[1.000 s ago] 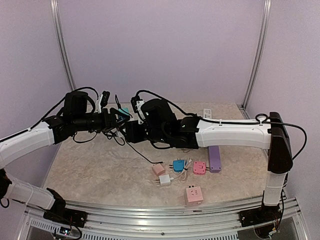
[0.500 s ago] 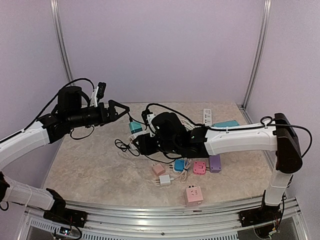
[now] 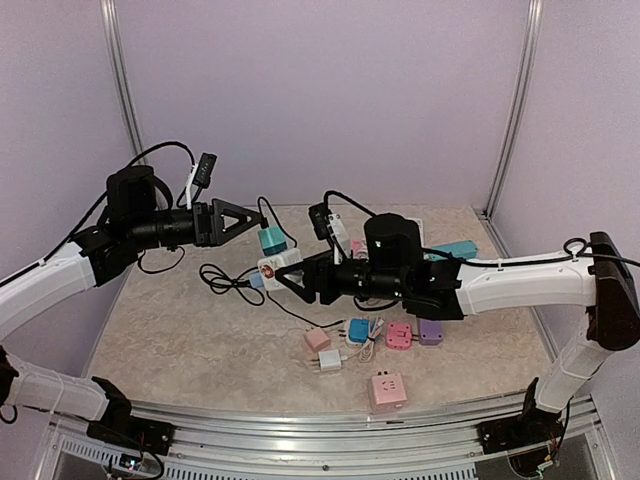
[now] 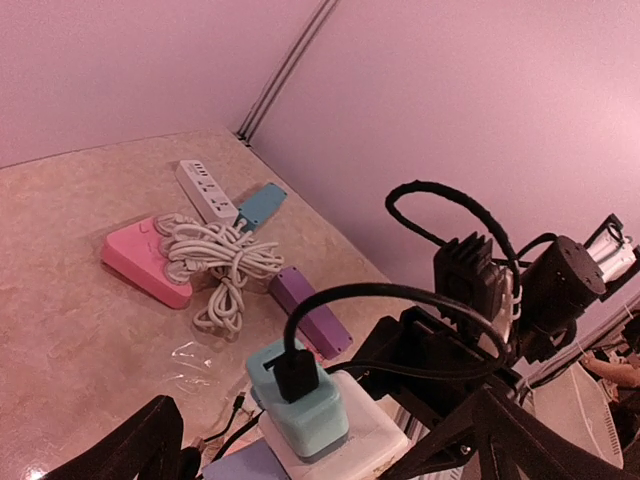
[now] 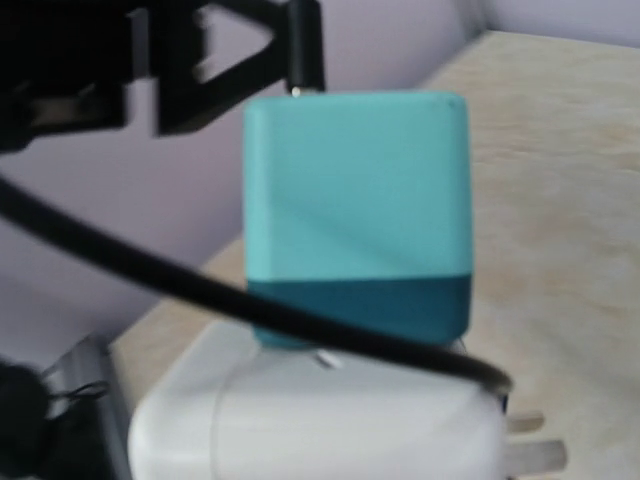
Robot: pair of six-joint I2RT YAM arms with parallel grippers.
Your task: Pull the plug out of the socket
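Just left of centre in the top view, the teal plug (image 3: 270,240) sits pushed into the white socket (image 3: 277,268), raised off the tabletop (image 3: 170,330). The right claw (image 3: 292,277) is clamped on the socket. The left claw (image 3: 243,222) stands wide open just beside the plug, holding nothing. The likely trouble is the black cable (image 4: 400,295) looping out of the plug's top: closing fingers could pinch the cable instead of the body. A crooked pull may also drag the socket out of the right claw's grip rather than part the two.
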